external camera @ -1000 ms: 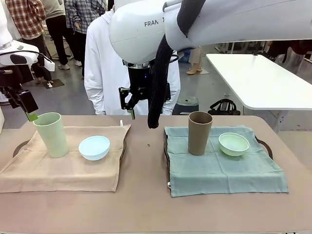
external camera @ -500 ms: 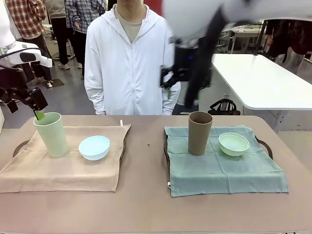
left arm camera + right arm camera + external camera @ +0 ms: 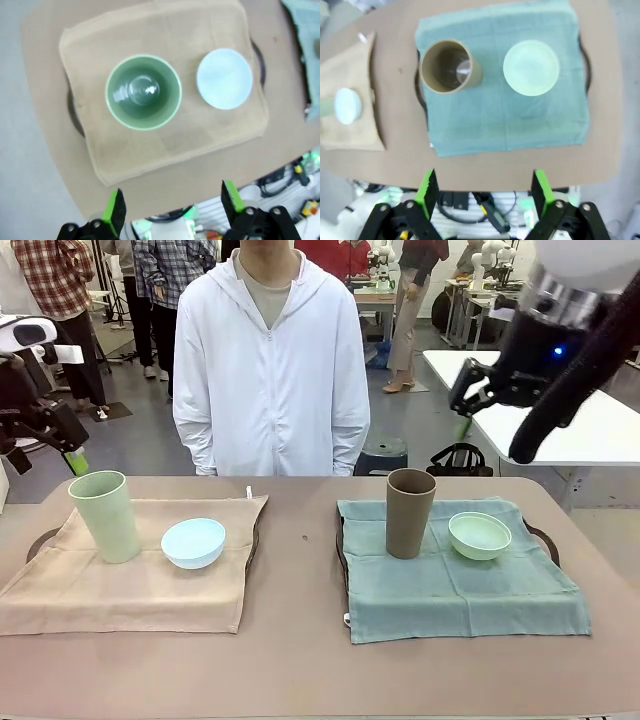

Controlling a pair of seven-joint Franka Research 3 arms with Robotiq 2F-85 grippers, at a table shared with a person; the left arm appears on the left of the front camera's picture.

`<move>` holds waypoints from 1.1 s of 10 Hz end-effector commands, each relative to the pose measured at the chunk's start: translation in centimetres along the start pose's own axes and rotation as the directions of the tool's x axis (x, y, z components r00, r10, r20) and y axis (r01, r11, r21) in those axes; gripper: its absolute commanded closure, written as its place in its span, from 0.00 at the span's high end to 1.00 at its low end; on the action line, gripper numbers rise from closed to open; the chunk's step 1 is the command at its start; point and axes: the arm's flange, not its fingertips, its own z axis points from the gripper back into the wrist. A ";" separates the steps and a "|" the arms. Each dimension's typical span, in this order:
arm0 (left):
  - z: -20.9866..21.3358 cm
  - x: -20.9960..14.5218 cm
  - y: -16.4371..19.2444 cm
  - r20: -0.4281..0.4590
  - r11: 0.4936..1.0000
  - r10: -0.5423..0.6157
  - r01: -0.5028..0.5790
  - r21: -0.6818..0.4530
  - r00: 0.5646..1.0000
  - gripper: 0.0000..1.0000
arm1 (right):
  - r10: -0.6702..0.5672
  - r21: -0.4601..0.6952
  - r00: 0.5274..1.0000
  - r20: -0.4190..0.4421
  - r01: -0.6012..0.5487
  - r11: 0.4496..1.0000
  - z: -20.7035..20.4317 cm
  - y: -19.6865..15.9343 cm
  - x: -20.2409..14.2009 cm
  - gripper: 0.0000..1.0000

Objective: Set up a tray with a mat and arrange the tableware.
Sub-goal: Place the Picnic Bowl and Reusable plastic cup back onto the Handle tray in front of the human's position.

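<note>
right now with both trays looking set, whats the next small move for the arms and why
Probably none at the table: keep both claws raised and open. The pale green tumbler and light blue bowl stand on the tan mat, the brown tumbler and mint bowl on the green mat.

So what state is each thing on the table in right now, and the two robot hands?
pale green tumbler: upright, empty, on the beige mat.
light blue bowl: upright, beside it.
brown tumbler: upright, empty, on the green mat.
mint green bowl: upright, beside it.
left hand: open, holding nothing.
right hand: open, holding nothing.
</note>
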 end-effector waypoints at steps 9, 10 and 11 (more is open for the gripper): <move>4.4 -1.2 7.8 -0.045 0.986 -0.016 0.009 -0.168 0.999 1.00 | -0.090 0.017 0.995 -0.036 0.090 0.996 -1.8 -5.1 0.0 0.95; 4.9 -1.4 9.4 -0.022 0.963 0.003 -0.009 -0.268 1.000 1.00 | -0.093 0.108 0.992 -0.081 0.101 0.989 -1.6 -7.1 1.0 0.95; 5.6 -1.7 12.0 0.006 0.937 0.055 -0.050 -0.345 0.998 1.00 | -0.141 0.229 0.985 -0.098 0.161 0.960 -0.7 -10.8 1.6 0.95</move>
